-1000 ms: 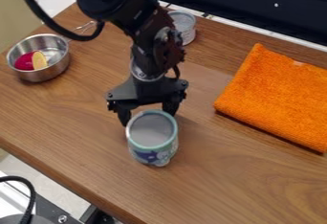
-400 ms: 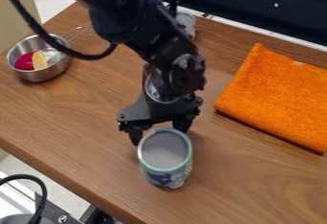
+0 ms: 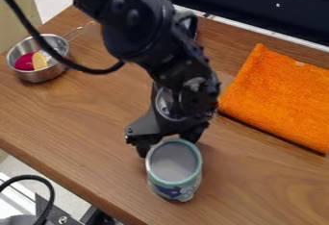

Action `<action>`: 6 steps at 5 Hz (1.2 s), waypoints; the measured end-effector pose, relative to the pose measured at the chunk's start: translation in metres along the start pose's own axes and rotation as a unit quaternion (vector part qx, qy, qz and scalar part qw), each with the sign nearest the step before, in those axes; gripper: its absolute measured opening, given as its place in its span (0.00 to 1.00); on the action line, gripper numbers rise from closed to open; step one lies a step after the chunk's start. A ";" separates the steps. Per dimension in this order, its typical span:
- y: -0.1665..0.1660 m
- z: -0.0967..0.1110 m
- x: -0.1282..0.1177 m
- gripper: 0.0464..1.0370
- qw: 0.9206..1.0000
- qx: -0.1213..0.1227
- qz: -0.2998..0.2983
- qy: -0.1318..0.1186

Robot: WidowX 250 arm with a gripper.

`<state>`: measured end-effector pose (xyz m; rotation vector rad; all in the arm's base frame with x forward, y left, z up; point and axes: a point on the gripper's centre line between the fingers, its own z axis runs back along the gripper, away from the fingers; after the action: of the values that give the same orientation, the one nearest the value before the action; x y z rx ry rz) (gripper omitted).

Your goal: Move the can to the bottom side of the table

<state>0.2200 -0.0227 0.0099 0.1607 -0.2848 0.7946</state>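
Can (image 3: 173, 168) in hand (image 3: 168, 144) — wood showing toward table edge (image 3: 83, 193) and orange towel (image 3: 279, 99).

Wood-grained brown table (image 3: 83, 118), small metal pot (image 3: 40, 76) upper left, orange cloth (image 3: 276, 99) at right

From where I stand, the can (image 3: 173, 188) hides part of the gripper (image 3: 169, 146), so I can't see just where they touch. Whether the can's grey top is a lid or a hollow, I can't tell, and the marks on its side are too blurred to make out. A black cable (image 3: 72, 66) covers a bit of the metal pan (image 3: 40, 75). The arm (image 3: 138, 27) runs off the top edge, the orange towel (image 3: 279, 99) off the right.
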 end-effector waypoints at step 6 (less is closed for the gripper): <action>-0.001 0.010 0.041 0.96 0.999 0.019 0.044 -0.017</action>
<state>0.2463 0.0023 0.0321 0.1998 -0.3113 0.8859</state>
